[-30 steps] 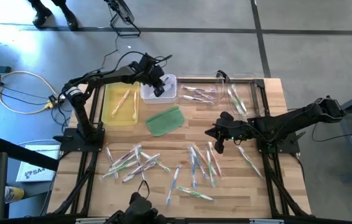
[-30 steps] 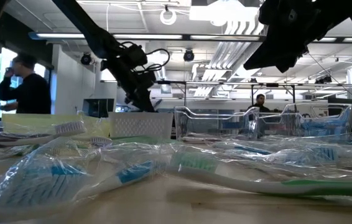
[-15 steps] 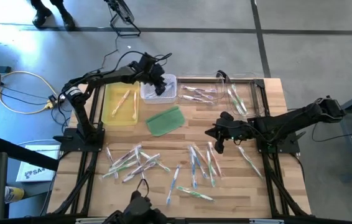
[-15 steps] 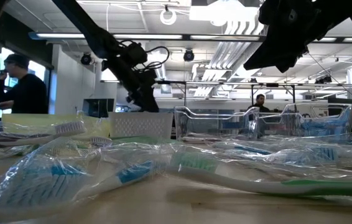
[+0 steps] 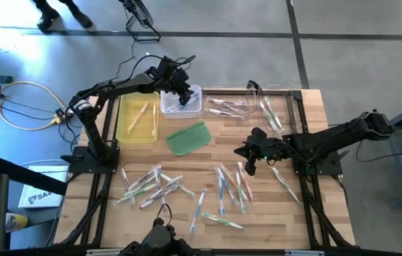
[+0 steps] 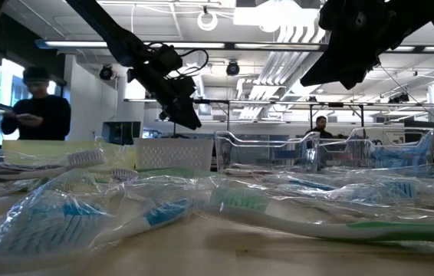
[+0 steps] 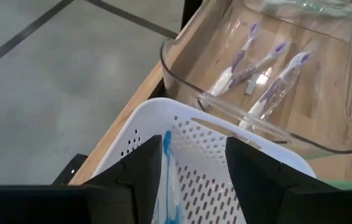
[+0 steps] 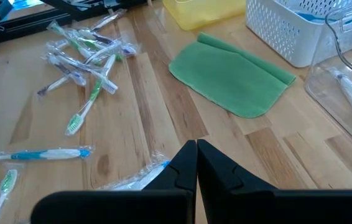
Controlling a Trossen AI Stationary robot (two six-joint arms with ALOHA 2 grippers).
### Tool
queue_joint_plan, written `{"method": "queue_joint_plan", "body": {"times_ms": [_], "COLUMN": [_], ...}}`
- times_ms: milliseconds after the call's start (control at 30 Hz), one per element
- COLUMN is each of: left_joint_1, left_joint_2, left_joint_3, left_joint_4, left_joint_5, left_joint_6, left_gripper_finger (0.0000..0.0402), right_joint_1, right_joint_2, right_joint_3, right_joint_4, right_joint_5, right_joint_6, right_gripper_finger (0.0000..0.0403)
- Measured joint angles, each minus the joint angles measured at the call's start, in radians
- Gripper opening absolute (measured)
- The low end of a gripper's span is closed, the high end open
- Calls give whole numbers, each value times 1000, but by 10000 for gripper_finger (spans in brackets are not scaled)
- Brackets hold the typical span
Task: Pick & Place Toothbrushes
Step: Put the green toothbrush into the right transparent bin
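Now higher above the white basket (image 5: 180,104), left claw (image 5: 184,93) parted, blue toothbrush (image 7: 168,180) dropped inside.

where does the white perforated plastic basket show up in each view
High view: the white perforated plastic basket sits at the table's far edge, under the left gripper.
Low view: its mesh wall stands left of centre.
Left wrist view: its rim fills the lower middle.
Right wrist view: top right corner.
Shared landmark: the clear plastic tray beside it.

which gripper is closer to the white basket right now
Left. The left gripper hovers directly over the white basket; the right gripper sits farther off near mid-table.
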Motion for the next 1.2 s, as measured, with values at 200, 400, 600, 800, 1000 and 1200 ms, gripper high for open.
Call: {"method": "queue_joint_plan", "body": {"times_ms": [200,400,600,800,1000,1200], "left_joint_1": [0,0,-3,-90,-222,-256], "left_joint_2": [0,0,0,-30,-132,-340], "left_joint_3": [0,0,0,-7,-113,-338], "left_joint_4": [-1,2,32,66,189,366], "left_joint_5": [-4,-21,-21,-34,-105,-112], "left_joint_6": [0,0,24,91,152,159], "left_gripper_finger": [175,175,175,175,175,175], "right_joint_1": [0,0,0,0,0,0], "right_joint_2": [0,0,0,0,0,0], "right_joint_3": [0,0,0,0,0,0], "right_joint_4": [0,0,1,11,34,39], "right_joint_5": [1,2,5,5,5,5], "right_joint_6": [0,1,2,4,6,7], "right_gripper_finger": [3,3,3,3,3,3]}}
